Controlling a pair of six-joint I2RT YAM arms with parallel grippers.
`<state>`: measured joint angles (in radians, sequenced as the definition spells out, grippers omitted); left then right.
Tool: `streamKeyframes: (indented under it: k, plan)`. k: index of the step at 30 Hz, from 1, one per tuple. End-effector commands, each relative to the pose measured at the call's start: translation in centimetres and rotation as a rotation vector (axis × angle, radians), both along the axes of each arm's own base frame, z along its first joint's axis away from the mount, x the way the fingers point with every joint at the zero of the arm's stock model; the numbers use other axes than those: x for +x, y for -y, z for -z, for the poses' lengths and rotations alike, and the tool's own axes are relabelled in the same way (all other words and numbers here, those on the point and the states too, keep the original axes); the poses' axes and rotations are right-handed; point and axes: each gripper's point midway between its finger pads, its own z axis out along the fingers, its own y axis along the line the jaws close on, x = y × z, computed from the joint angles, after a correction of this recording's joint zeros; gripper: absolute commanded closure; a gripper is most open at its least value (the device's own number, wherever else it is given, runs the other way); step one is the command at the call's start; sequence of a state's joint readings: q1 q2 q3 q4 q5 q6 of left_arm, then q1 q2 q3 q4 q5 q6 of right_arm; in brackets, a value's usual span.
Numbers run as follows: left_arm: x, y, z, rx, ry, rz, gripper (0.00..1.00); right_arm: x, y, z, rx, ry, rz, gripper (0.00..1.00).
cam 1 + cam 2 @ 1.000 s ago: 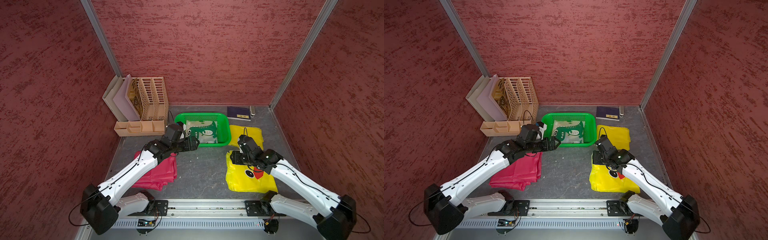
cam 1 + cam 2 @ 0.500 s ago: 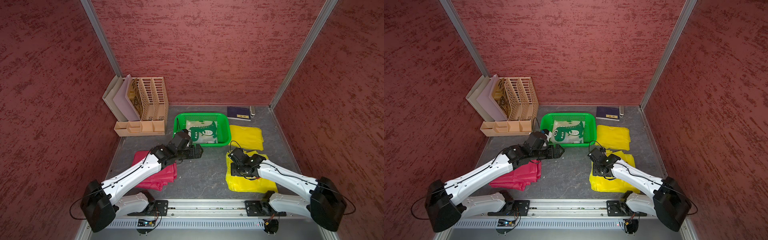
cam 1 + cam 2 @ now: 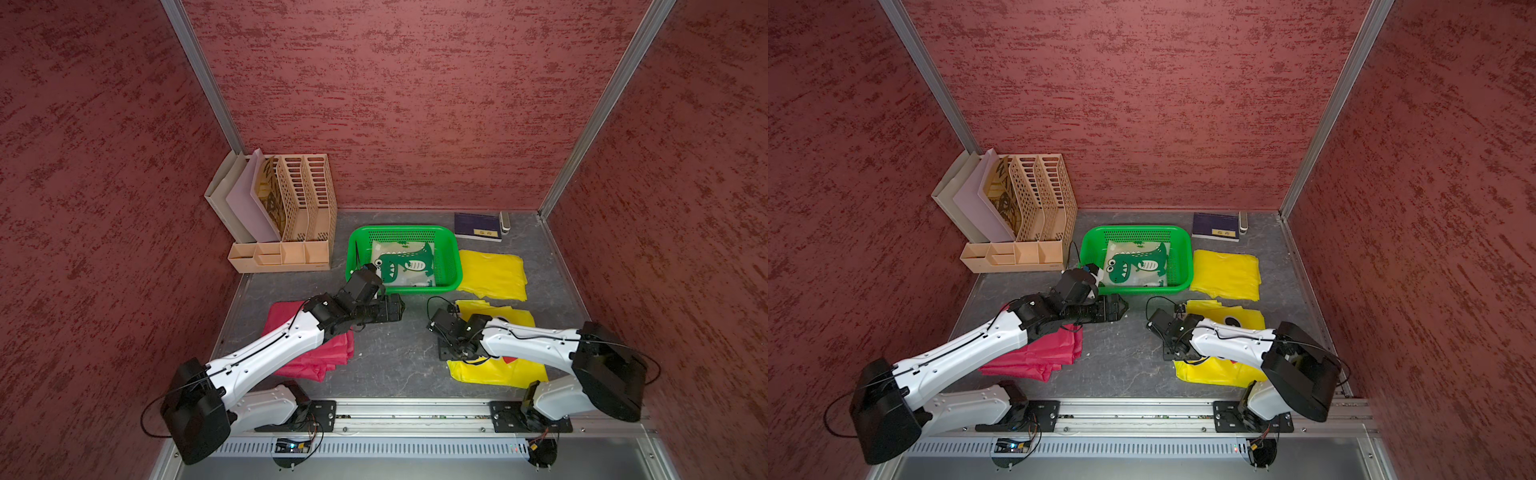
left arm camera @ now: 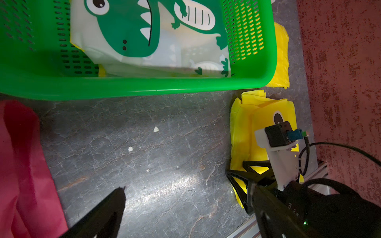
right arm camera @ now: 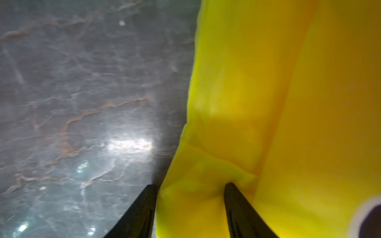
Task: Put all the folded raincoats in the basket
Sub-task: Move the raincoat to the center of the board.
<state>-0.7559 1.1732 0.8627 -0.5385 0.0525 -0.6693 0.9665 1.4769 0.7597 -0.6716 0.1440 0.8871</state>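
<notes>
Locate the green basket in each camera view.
In a top view: basket at the back of the table, right of the organizer.
In a top view: basket same place, beside the organizer.
Left wrist: basket, near rim and inside showing.
Right wrist: not in view.
Shared landmark: dinosaur raincoat inside it.

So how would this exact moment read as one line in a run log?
left claw: open, above bare table | right claw: open, astride edge of front yellow raincoat | basket: holds dinosaur raincoat

nothing legible; the blue book [image 3: 477, 222] bears a label [image 3: 483, 233] too small to read.
</notes>
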Motion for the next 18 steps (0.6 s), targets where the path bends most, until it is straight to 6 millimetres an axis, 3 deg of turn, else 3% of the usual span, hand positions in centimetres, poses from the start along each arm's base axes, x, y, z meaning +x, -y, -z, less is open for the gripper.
streamKeyframes:
  k: [1,6,10,14,18]
  plan:
    - [-0.2,-0.1,-0.5,-0.012,0.021,-0.004,0.0,0.9,-0.8,-2.1,0.001,0.057,0.02,0.43]
    - [-0.4,-0.1,-0.5,-0.018,0.025,0.003,0.0,1.6,1.8,-6.9,-0.054,0.161,0.026,0.4]
    - [-0.4,0.1,-0.5,-0.03,0.032,0.01,0.0,2.0,4.1,-9.3,-0.1,0.205,0.039,0.39]
    - [-0.4,1.0,-0.5,-0.064,0.035,0.034,0.0,3.2,6.3,-9.9,-0.113,0.233,0.087,0.4]
    - [-1.0,2.4,-0.5,-0.109,0.027,0.083,0.0,4.8,6.6,-8.5,-0.078,0.233,0.11,0.42]
